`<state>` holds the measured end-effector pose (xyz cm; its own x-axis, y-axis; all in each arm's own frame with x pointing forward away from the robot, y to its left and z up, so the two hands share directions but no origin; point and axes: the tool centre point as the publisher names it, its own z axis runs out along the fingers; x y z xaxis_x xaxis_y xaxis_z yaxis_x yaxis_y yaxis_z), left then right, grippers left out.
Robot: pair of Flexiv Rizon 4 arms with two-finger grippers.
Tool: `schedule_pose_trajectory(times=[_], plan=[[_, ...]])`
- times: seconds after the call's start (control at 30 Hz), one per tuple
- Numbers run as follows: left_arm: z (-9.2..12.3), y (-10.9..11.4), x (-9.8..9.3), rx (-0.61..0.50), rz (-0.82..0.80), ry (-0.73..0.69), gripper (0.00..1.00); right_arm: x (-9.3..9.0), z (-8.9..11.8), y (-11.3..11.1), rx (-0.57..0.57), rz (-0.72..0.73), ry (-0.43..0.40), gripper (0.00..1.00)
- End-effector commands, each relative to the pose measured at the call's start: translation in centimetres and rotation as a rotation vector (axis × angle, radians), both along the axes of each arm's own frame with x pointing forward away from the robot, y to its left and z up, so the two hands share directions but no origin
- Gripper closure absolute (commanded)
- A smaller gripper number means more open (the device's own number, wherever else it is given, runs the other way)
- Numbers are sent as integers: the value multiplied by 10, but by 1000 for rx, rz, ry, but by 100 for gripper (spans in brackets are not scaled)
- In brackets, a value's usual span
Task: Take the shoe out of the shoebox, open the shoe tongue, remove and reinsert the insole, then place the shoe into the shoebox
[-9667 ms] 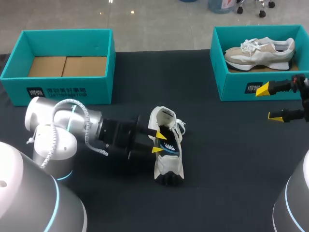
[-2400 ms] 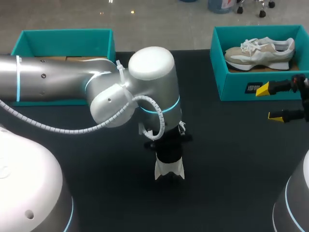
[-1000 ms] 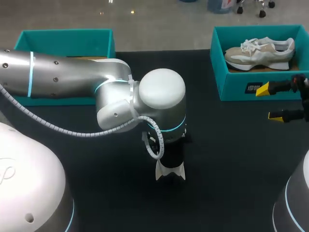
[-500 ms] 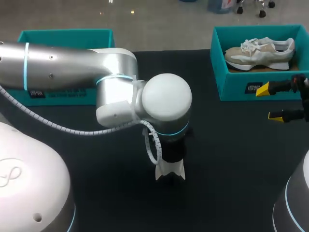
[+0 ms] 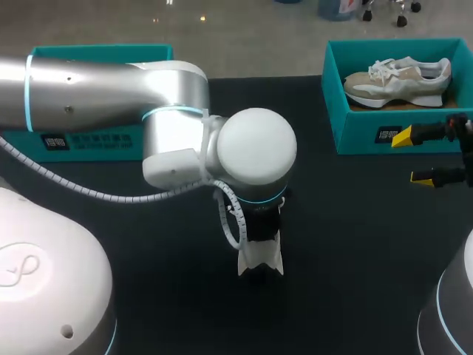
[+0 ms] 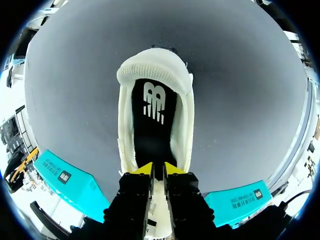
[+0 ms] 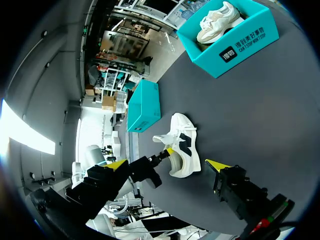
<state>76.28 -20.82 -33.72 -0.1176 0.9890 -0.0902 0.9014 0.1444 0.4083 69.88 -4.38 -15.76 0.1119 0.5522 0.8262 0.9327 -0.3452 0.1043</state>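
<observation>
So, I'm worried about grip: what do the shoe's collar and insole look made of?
The collar looks like white knitted mesh with a matte finish, judging by its fine woven texture. The insole looks like smooth matte black fabric with a white printed logo. Foam underneath is only a guess.

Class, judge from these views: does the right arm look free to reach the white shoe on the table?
Yes: the left arm hangs over the white shoe, but the side facing the right arm is clear.
</observation>
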Motion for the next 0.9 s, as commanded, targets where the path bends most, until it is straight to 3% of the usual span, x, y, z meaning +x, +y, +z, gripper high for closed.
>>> schedule_pose_trajectory(times=[0.03,0.73,0.9], plan=[[-3,-7,-2,17,5,6,0,-1,-1,1,-3,-3,2,0],[-9,-5,2,50,16,19,0,-1,-1,1,-3,-3,2,0],[0,-4,10,38,27,12,0,-1,-1,1,-3,-3,2,0]])
